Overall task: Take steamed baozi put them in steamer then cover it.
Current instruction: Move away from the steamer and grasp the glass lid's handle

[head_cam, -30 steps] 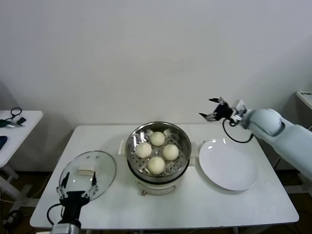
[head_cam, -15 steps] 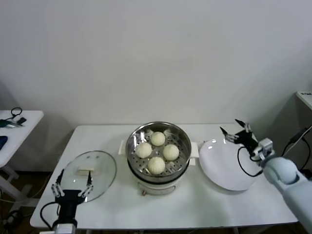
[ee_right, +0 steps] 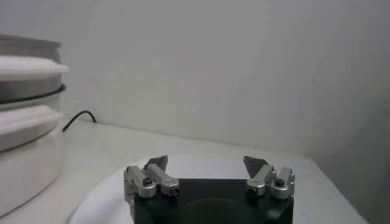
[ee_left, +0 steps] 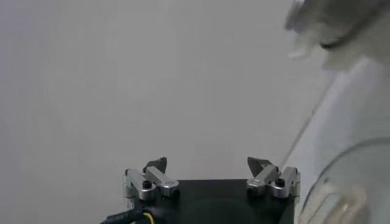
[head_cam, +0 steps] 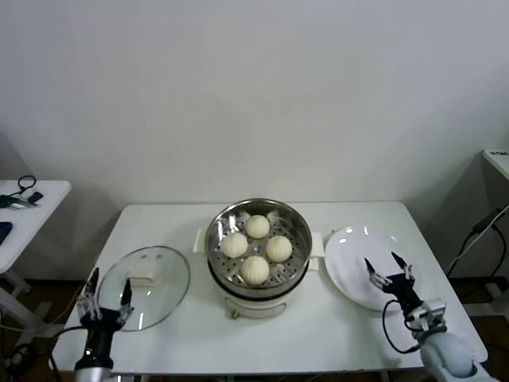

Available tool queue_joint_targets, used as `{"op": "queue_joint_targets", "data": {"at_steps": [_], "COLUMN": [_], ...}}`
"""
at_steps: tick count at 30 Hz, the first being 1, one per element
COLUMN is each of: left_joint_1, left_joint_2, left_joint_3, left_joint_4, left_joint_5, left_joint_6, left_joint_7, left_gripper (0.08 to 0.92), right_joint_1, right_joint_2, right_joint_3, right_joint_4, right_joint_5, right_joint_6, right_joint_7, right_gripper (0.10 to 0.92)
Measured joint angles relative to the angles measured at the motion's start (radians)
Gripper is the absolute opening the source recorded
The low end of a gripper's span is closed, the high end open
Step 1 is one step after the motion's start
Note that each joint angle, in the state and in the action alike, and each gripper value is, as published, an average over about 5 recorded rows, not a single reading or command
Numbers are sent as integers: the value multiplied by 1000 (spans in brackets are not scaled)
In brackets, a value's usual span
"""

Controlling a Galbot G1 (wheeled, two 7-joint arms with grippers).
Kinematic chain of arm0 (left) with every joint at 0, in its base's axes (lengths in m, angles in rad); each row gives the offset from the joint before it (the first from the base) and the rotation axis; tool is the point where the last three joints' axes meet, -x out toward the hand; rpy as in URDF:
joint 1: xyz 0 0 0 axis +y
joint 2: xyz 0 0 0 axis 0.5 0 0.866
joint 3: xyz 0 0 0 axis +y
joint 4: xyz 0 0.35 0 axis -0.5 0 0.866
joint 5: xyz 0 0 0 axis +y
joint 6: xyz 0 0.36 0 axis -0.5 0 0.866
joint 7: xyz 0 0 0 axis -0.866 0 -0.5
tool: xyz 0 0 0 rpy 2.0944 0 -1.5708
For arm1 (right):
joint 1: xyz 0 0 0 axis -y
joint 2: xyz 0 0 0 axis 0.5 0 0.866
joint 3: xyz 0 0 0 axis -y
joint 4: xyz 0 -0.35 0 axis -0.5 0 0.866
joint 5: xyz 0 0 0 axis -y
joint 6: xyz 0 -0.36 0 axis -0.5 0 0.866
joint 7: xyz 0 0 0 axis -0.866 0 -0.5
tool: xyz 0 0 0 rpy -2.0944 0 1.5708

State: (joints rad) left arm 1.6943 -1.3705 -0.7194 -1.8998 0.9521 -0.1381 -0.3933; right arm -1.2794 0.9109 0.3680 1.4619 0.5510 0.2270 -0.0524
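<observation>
**Jaws wide and empty, buns loaded, lid not yet on**

Jaws on both arms are seen spread fully apart, and nothing is held between them. The left gripper (head_cam: 104, 295) is held well up at the near left corner of the surface (head_cam: 318, 338), just beside the near edge of the glass lid (head_cam: 145, 286), with no contact between them that can be made out. In the left wrist view, the left gripper's own fingers (ee_left: 155, 176) are shown apart with bare wall between them, and only a blurred edge of the lid is caught at one side. The right gripper (head_cam: 388, 270) is set at the near right, over the near rim of the white plate (head_cam: 350, 259), which is bare. In the right wrist view, that gripper (ee_right: 207, 165) is shown gaping above the plate, with the pot's white base (ee_right: 24, 158) off to one side.

All four steamed baozi (head_cam: 256, 269) are seen lying on the perforated floor of the steel steamer basket (head_cam: 297, 225), which is seated on the white electric pot at the middle of the surface. The loading part of the task is therefore judged complete.

Covering is what is left. The lid is lying flat on the surface to the robot's left of the steamer, well clear of it, with its white handle (head_cam: 141, 279) uppermost. The lid is judged to be the left arm's work, given how near it stands; the handle has yet to be grasped, and the lid has yet to be lifted across and set on the basket rim.
</observation>
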Motion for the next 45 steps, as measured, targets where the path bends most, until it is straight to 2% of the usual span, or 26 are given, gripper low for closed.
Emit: {"op": "queue_joint_targets", "data": {"at_steps": [7, 14, 26, 45], "left_joint_1": [-35, -72, -162, -319], "left_joint_2": [36, 61, 101, 124], "left_joint_3": [-6, -4, 12, 45], "left_joint_4": [134, 225, 347, 491], "left_joint_5": [226, 312, 328, 352], "left_joint_6": [-35, -40, -31, -22], "left_joint_7": [-95, -129, -90, -49], "left_gripper": [823, 823, 823, 823], "right_joint_1": [-56, -90, -123, -148], "right_joint_2": [51, 79, 105, 121], "right_joint_3": [35, 53, 80, 112], "right_joint_4": [14, 27, 48, 52], "right_joint_5": [-16, -36, -73, -96], "right_joint_6": [29, 40, 51, 59], "right_joint_7": [10, 14, 17, 20], "right_gripper": [823, 823, 823, 823]}}
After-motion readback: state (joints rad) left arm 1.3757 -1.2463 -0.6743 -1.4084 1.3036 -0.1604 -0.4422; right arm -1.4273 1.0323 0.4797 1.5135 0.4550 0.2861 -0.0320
